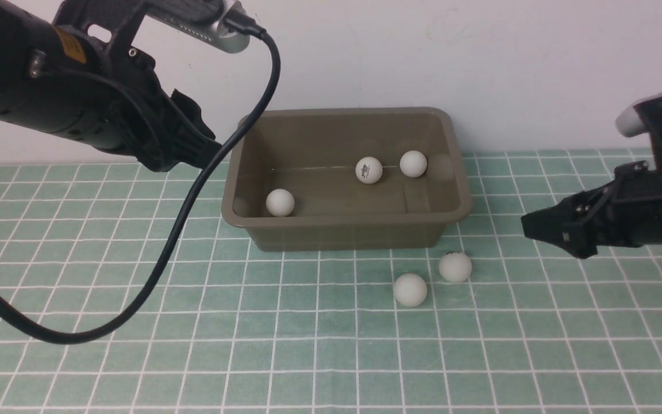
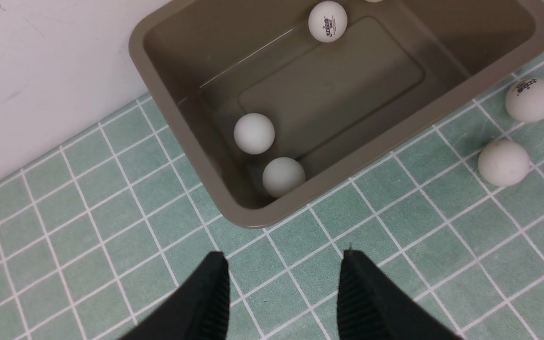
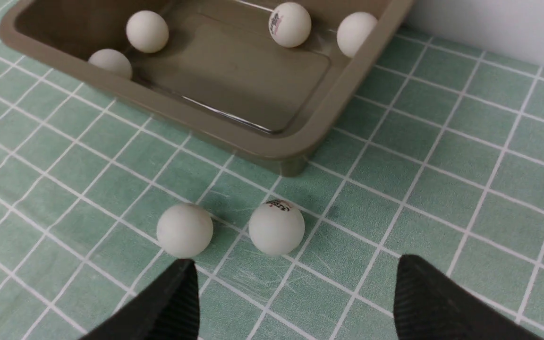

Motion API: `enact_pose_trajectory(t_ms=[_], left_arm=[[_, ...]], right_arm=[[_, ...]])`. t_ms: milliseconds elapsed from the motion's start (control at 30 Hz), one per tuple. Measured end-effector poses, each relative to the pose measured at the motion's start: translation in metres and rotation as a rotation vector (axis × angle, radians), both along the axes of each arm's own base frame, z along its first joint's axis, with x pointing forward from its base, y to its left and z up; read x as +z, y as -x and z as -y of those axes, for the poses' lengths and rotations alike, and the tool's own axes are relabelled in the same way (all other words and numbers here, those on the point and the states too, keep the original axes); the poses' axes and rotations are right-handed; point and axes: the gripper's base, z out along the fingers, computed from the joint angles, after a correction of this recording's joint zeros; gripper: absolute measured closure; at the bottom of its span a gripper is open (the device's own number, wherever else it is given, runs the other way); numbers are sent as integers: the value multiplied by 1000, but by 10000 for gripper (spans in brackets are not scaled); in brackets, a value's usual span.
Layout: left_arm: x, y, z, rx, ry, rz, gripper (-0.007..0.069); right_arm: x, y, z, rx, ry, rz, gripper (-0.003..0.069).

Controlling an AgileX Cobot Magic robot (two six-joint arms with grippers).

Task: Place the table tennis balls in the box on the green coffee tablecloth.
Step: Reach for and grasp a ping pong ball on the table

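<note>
Olive-brown plastic forms the box (image 1: pixel 342 230), which stands at the far middle of the green coffee tablecloth (image 1: pixel 135 368) in the front view. Three table tennis balls (image 1: pixel 280 202) show inside it. Two more lie on the cloth just near of its right end: a plain ball (image 1: pixel 410 289) and a logo ball (image 1: pixel 455 267), close together but not touching. The left gripper (image 1: pixel 207 150) hangs raised just left of the box, and the right gripper (image 1: pixel 529 227) hovers to the right of the loose pair.

From the left wrist, that gripper's fingers (image 2: pixel 210 297) stand partly apart with nothing between them. A fourth ball (image 2: pixel 283 176) shows tucked against the box's near wall. That makes four in and two out, six in all.

From the right wrist, the jaws gape wide and empty, just short of the loose pair. I judge these balls to be light, stiff, smooth shells that roll at a touch. It is best to come down from above and close across the widest middle, or one may squirt away.
</note>
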Motion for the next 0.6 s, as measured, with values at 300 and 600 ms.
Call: enact_pose_trajectory(t_ms=[300, 600], left_arm=[[0, 0, 0, -2, -2, 1, 336], [0, 0, 0, -2, 0, -2, 336]], right_arm=[[-28, -35, -22, 66, -1, -66, 160], [-69, -71, -34, 87, -9, -158, 160]])
